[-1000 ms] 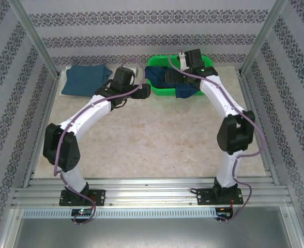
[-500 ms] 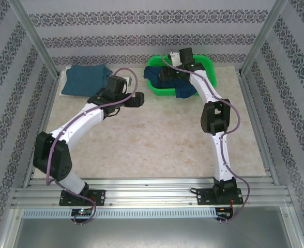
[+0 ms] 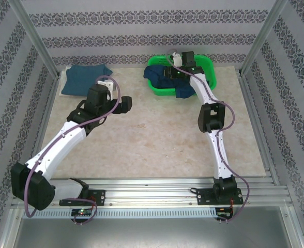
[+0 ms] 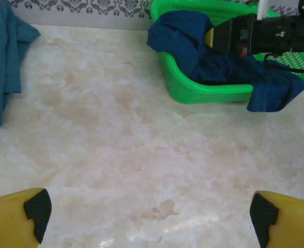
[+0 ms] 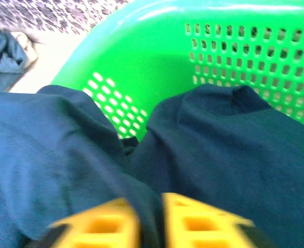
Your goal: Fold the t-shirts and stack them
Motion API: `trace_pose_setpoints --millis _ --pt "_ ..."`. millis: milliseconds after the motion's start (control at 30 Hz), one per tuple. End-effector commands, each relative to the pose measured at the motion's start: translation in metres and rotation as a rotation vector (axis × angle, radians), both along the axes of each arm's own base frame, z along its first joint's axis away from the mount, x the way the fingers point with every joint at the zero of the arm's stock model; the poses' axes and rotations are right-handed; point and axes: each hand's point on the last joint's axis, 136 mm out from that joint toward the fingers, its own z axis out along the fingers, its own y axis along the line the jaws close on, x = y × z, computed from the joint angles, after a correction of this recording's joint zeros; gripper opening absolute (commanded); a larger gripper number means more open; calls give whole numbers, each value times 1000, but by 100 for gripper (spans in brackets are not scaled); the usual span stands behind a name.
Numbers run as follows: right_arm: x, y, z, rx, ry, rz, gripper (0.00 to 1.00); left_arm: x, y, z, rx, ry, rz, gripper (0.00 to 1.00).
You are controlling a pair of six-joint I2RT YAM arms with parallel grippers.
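Observation:
A dark navy t-shirt point(image 3: 157, 76) lies bunched in the green mesh basket point(image 3: 209, 64) at the back, its cloth hanging over the front rim point(image 4: 273, 93). My right gripper point(image 3: 168, 72) is down in the basket, its yellow fingers point(image 5: 103, 225) shut on a fold of the navy t-shirt point(image 5: 234, 144). A teal-blue t-shirt point(image 3: 84, 78) lies folded at the back left point(image 4: 2, 62). My left gripper point(image 3: 126, 103) hovers open over bare table, its yellow fingertips point(image 4: 17, 217) far apart with nothing between them.
The marble tabletop point(image 3: 152, 139) stretches between the arms. Metal frame posts and patterned walls close in the sides and back. The basket's wall point(image 5: 141, 57) curves round the right gripper.
The left arm has pulled back from the basket toward the left front, its gripper now over the table. The right gripper has sunk deeper into the basket onto the navy shirt.

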Motion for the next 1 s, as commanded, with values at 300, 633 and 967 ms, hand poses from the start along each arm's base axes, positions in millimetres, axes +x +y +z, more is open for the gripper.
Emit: trace_pose_setpoints --millis 300,633,967 --pt "-95 47 304 113 -501 9 0 4 -6 -18 -129 -10 26 100" --pt "-291 108 467 254 -663 242 0 6 -27 112 -391 -234 -50 100" --pt "-319 172 429 200 -563 271 0 -48 31 127 -452 -239 66 100"
